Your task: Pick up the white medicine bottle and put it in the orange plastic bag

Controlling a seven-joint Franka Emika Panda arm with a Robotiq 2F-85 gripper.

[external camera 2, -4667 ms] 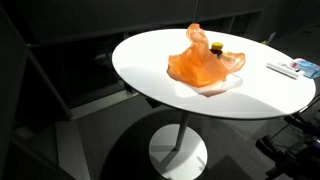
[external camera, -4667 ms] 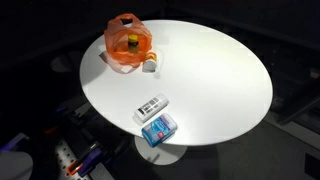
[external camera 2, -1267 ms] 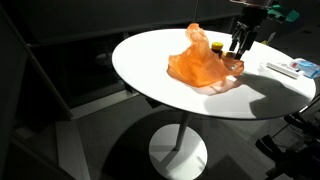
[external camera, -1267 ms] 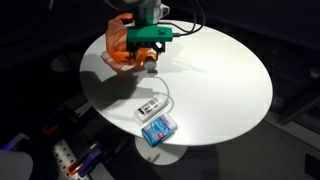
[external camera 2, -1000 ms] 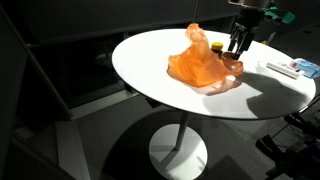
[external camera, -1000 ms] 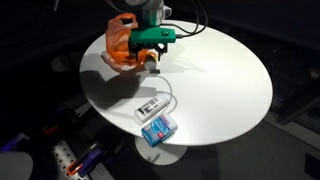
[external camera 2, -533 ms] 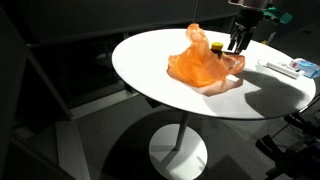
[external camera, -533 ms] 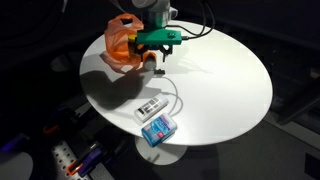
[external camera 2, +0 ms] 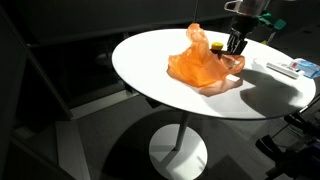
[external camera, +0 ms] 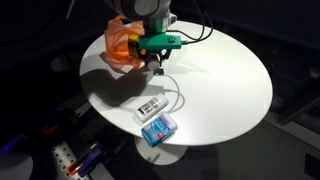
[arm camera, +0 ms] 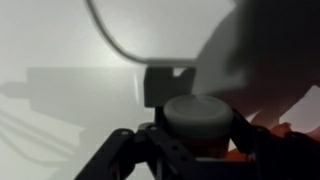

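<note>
Right now the black claw (external camera 2: 236,43) hangs over the round white counter (external camera: 225,85), just beside the crinkly see-through orange plastic bag (external camera 2: 203,67). In the wrist view its two dark fingers sit on either side of the small white medicine bottle (arm camera: 197,116), and the claw is still closing on the bottle. The bottle's round pale end points at the camera. A bit of orange shows at the bottom corner of that view, so the bag is very close. Taking hold of the bottle by its sides makes sense, since it is round and could slip or roll away.

The bag lies slumped and wrinkled near the counter's edge, with a small dark thing with a yellow top (external camera 2: 215,46) sitting in it. That tells me the mouth is open. The bottle needs to go over that opening before the claw lets go.

Far from the bag lie a flat white box with black marks (external camera: 150,106) and a small blue packet (external camera: 158,129). The marks are too tiny to read. I can read no words on the bottle either.
</note>
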